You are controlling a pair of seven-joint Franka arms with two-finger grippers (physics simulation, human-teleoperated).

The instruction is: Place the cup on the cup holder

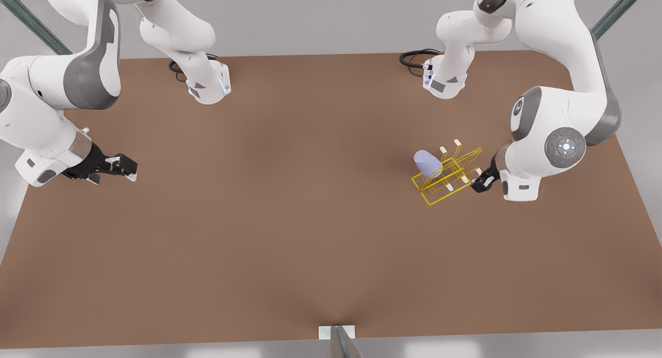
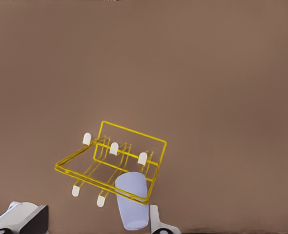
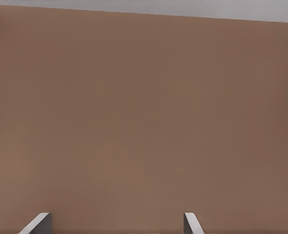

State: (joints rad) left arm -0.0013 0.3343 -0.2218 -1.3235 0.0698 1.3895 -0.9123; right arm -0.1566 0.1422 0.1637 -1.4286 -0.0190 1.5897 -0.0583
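The cup sits tilted on the cup holder, light and slick-looking; grip its sides. Left gripper beside the holder and right gripper well apart from it are both spread, empty

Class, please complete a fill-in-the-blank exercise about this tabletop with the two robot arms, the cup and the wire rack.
1. The pale lavender-blue tapered cup rests tilted on the ____ wire rack.
2. The rack's slanted prongs have ____ tips.
3. The left hand, beside the rack at the front view's right, holds nothing; its fingers are ____.
4. The right hand waits, open, at the front view's left, over the ____ table.

Missing words: yellow; white; open; brown
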